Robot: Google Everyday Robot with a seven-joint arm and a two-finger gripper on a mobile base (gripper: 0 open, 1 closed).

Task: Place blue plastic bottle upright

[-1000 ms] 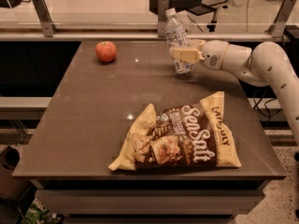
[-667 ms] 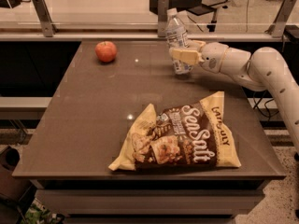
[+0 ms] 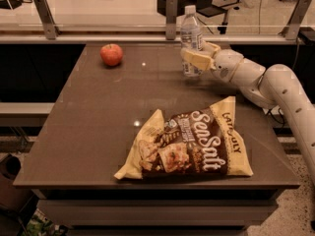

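Gripper: my gripper (image 3: 194,54) is over the far right part of the counter (image 3: 93,122). It reaches in from the right on my white arm (image 3: 275,85).
Grip: pinched on the blue plastic bottle (image 3: 190,33). One pale finger (image 3: 196,59) lies across the front of its lower half, and the other sits behind it.
Bottle: it stands upright in my gripper. Its clear, ribbed upper body rises above my fingers.
Cap: the white cap (image 3: 190,9) is at the very top, straight above my gripper.
Bottle base: it shows just below my gripper, down at the counter's surface. I cannot tell whether it rests there or hangs a hair off it.
Apple: a red apple (image 3: 111,54) sits well to the left of my gripper at about the same depth. It is alone and touches nothing else.
Chip bag: a yellow and brown chip bag (image 3: 189,144) lettered "Sea Salt" lies flat on the counter. It is nearer the camera than my gripper and well apart from it.
Post: a metal post (image 3: 171,16) stands beyond my gripper, slightly to its left, at the counter's far edge.
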